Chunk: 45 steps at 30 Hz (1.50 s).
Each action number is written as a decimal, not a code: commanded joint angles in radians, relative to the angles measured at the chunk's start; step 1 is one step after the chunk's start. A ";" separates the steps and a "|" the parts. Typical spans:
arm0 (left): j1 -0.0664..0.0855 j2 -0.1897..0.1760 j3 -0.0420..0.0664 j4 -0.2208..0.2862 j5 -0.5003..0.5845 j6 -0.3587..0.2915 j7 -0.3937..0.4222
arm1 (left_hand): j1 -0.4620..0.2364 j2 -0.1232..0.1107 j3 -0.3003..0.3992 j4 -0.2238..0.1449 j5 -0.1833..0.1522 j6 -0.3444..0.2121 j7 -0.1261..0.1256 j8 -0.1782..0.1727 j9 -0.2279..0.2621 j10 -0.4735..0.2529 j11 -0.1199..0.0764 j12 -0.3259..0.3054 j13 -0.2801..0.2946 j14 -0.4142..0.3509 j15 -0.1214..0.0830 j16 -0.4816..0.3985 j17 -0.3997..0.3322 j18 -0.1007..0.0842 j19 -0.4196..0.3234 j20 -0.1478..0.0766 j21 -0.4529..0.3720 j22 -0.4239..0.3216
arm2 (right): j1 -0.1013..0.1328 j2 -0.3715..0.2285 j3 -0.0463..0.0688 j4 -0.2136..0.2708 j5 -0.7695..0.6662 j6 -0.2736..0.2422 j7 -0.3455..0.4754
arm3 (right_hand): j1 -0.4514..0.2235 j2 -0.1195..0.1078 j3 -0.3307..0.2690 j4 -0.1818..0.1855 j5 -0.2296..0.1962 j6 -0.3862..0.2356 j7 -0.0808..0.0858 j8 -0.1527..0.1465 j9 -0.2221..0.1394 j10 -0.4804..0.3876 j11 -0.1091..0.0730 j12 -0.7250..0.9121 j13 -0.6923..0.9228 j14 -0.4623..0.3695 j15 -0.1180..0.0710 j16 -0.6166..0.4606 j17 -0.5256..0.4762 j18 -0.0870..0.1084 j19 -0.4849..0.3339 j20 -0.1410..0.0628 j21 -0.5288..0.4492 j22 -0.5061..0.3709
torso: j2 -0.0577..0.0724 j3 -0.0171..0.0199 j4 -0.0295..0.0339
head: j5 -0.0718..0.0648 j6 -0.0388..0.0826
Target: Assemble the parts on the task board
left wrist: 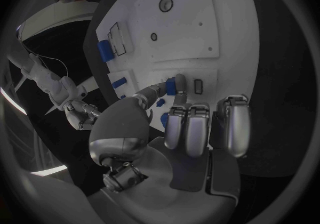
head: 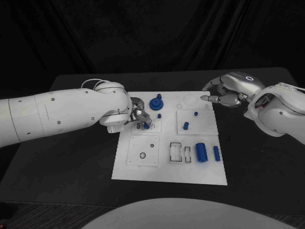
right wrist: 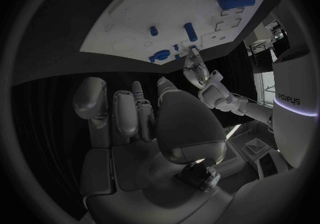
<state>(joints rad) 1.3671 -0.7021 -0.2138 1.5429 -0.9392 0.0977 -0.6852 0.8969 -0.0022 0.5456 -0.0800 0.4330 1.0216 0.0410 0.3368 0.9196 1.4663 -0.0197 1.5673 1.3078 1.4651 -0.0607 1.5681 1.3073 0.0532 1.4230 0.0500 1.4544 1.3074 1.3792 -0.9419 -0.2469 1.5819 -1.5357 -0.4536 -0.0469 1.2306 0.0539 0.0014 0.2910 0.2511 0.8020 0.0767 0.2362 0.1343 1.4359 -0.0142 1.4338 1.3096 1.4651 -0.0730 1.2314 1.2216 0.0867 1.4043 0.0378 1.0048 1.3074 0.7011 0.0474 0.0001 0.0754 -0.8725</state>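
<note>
The white task board (head: 169, 169) lies mid-table. My left hand (head: 137, 116) is over the board's back-left oblong plate and pinches a small blue peg (head: 146, 126) between thumb and finger. The left wrist view shows the same peg (left wrist: 171, 85) at the fingertips, just above the board (left wrist: 193, 26). My right hand (head: 228, 90) hovers over the board's back-right corner with fingers curled in and nothing in them; its fingers (right wrist: 123, 112) look the same in the right wrist view.
A low, round blue piece (head: 157, 103) sits at the board's back. A blue peg (head: 186, 126) sits in the right plate. A large blue cylinder (head: 201, 152) and a slimmer one (head: 216, 153) lie front right, beside two rectangular slots (head: 176, 151).
</note>
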 commanded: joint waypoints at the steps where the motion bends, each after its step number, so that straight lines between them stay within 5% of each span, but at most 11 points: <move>1: -0.004 0.001 -0.001 0.000 0.003 0.002 0.020 | 0.000 0.014 0.008 0.000 0.000 0.001 -0.004 -0.004 -0.001 0.104 -0.007 0.003 0.263 0.106 -0.005 0.003 0.263 -0.008 0.002 0.000 -0.001 0.159 | -0.003 -0.001 0.001 0.000 -0.006 0.005 -0.018 | 0.014 0.000 0.002 -0.003 0.005 0.004 0.002 -0.007 -0.001 -0.005 0.000 -0.006 0.059 0.016 0.000 -0.004 0.000 0.013 -0.006 0.002 -0.005 0.130 | -0.001 -0.0006 0.0001 | 0.002 0.000; 45: -0.006 0.002 -0.001 -0.022 0.003 -0.007 0.045 | -0.006 0.023 0.018 -0.001 -0.003 -0.004 -0.001 -0.015 0.000 0.104 -0.006 0.003 0.263 0.106 -0.005 0.003 0.263 -0.004 -0.010 -0.001 -0.013 0.150 | -0.013 -0.004 0.001 -0.004 -0.006 0.010 -0.019 | 0.015 0.001 0.002 -0.003 0.005 0.004 0.002 -0.007 -0.002 -0.004 0.000 -0.005 0.060 0.016 0.000 -0.004 0.000 0.013 -0.006 0.002 -0.006 0.130 | 0.000 -0.0002 0.0007 | 0.006 0.000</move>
<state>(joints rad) 1.3618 -0.7017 -0.2158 1.5211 -0.9375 0.0808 -0.6553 0.8931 0.0102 0.5551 -0.0789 0.4271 1.0163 0.0451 0.3268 0.9204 1.4663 -0.0195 1.5674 1.3078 1.4651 -0.0605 1.5681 1.3073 0.0532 1.4191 0.0463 1.4464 1.3073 1.3690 -0.9459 -0.2469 1.5774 -1.5358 -0.4492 -0.0494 1.2397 0.0553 0.0014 0.2910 0.2510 0.8020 0.0767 0.2322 0.1329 1.4360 -0.0141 1.4341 1.3099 1.4651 -0.0730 1.2314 1.2217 0.0864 1.4043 0.0378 1.0048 1.3078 0.7006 0.0466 0.0002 0.0815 -0.8725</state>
